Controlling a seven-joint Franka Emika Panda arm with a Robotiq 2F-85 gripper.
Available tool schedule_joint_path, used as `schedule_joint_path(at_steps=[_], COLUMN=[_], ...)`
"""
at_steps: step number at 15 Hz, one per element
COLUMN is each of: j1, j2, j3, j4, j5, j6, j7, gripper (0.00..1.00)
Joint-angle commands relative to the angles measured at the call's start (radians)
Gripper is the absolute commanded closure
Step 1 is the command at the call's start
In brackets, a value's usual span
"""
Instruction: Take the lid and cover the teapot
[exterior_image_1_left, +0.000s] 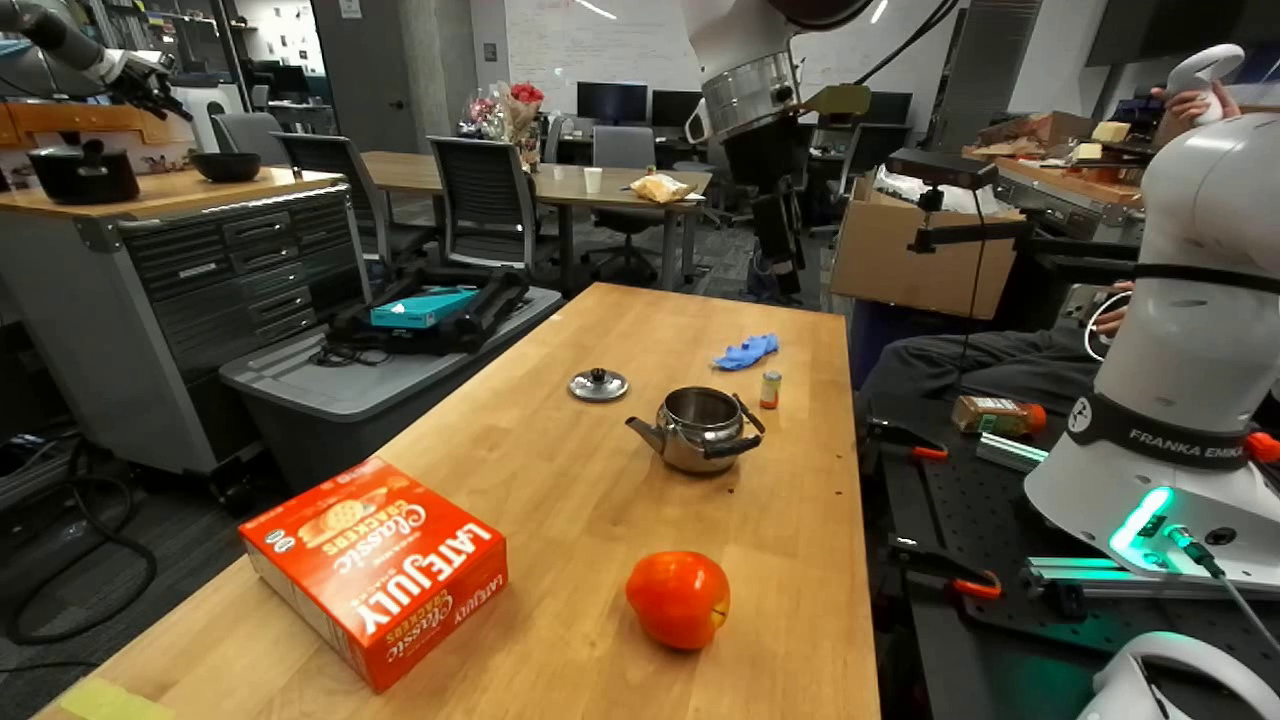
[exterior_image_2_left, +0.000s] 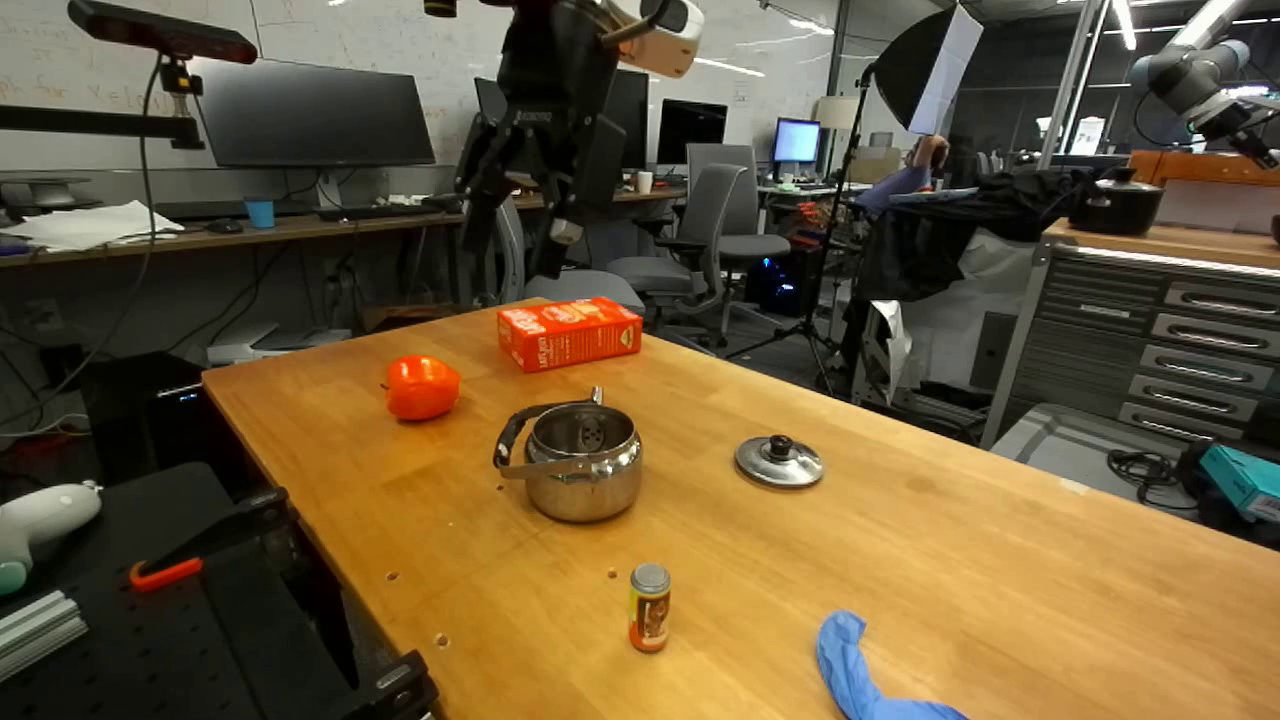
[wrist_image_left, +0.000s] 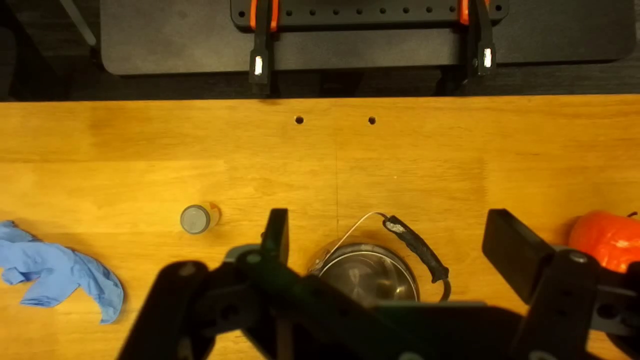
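Note:
The lid (exterior_image_1_left: 598, 390) is a small round silver disc with a dark knob. It lies flat on the wooden table, apart from the teapot, and also shows in an exterior view (exterior_image_2_left: 779, 463); it is not seen in the wrist view. The teapot (exterior_image_1_left: 697, 445) is a shiny steel pot standing upright and uncovered, its dark-gripped handle tilted to one side (exterior_image_2_left: 585, 485). In the wrist view the teapot (wrist_image_left: 370, 275) is partly hidden behind my gripper. My gripper (wrist_image_left: 392, 237) is open and empty, high above the table; its spread fingers (exterior_image_2_left: 512, 250) show in an exterior view.
A red cracker box (exterior_image_1_left: 375, 570) and a red-orange round object (exterior_image_1_left: 678, 600) lie on the table. A small capped bottle (exterior_image_2_left: 650, 607) stands near the teapot. A blue glove (wrist_image_left: 60, 275) lies beyond the bottle. Clamps (wrist_image_left: 260, 65) sit past the table's edge.

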Motion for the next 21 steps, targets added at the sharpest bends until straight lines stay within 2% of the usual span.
schedule_joint_path(at_steps=[1,10,15,21], j1=[-0.011,-0.011,-0.014,-0.024], j2=[0.0,0.0,-0.021,-0.003], j3=[0.011,0.011,0.005,-0.006], j4=[0.002,0.002,-0.002,0.05], j5=[0.002,0.002,0.026,0.101], j6=[-0.003,-0.003,0.09,0.194], j7=[-0.002,-0.002,-0.003,0.007], gripper=[0.0,0.0,0.0,0.0])
